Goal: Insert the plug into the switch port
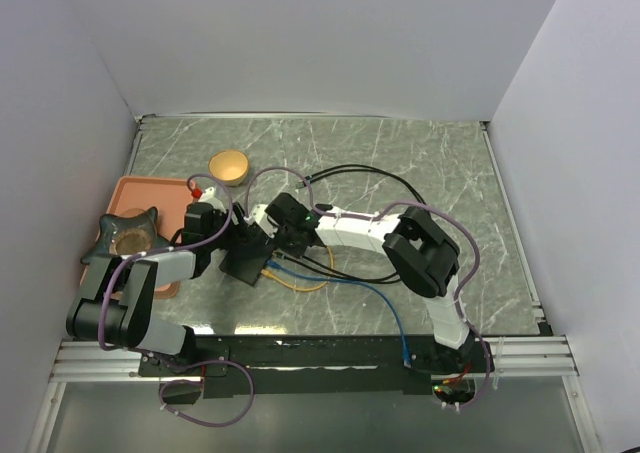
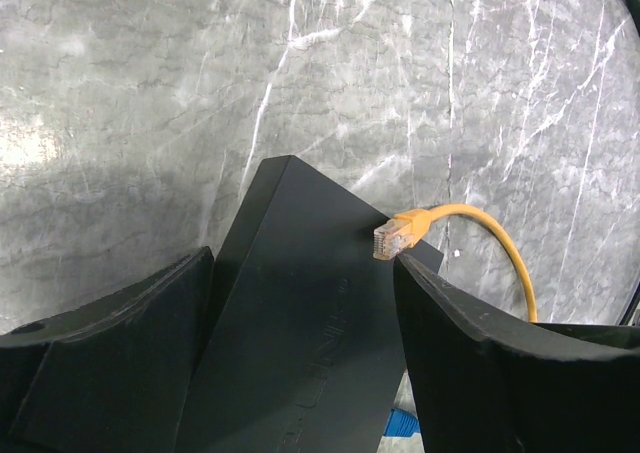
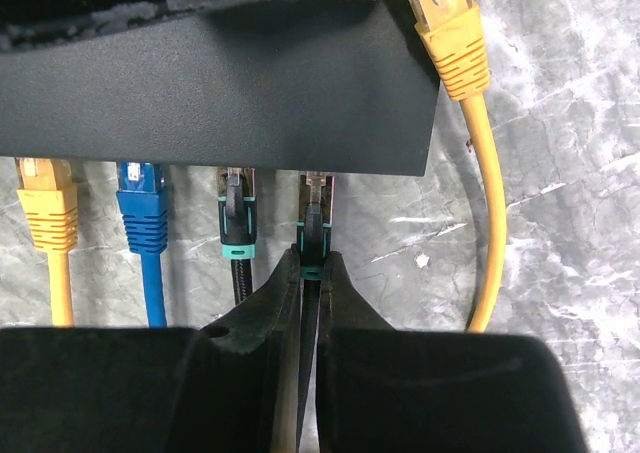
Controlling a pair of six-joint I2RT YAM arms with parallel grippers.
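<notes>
Black fingers of the right gripper (image 3: 310,273) are pressed together on the plug (image 3: 316,201), just at its teal boot. Its tip stands in the port (image 3: 316,176), seemingly not fully seated, so I judge a last push is left. The left gripper (image 2: 303,261) clamps the switch (image 2: 300,343) by its sides. This flat matte-black box lies on the marble tabletop (image 3: 560,223), three cables (image 3: 140,213) plugged in alongside.

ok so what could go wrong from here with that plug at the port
The right gripper pinches the teal-booted plug at its tail end, so it could tilt and jam at the port. The left gripper straddles the switch, but a firm clamp isn't evident, so the switch may slide back under the push. The loose yellow plug lies beside a left finger and could get pinched.
</notes>
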